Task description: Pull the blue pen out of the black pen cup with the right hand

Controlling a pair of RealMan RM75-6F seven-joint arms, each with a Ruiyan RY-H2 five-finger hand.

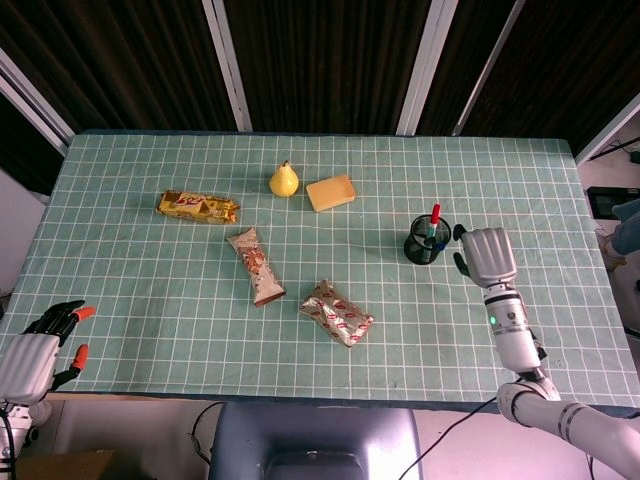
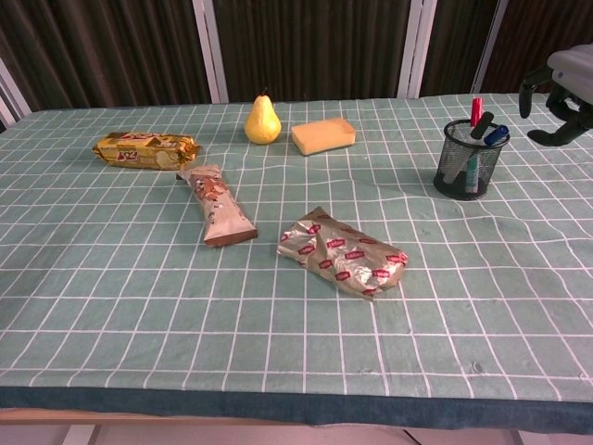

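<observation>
Beside the black pen cup (image 2: 471, 159), the right hand (image 1: 486, 255) is held empty, fingers apart; the blue pen (image 2: 495, 135) should be pinched near its cap and drawn straight upward.

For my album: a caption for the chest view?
Right hand hovers open beside the black mesh pen cup holding the blue pen.

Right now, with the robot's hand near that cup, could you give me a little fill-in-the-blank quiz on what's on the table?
1. The blue pen stands in the black ____.
2. The right hand holds ____.
3. The yellow fruit beside the sponge is a ____.
4. The pen with the ____ cap stands tallest in the cup.

Missing words: cup; nothing; pear; red
</observation>
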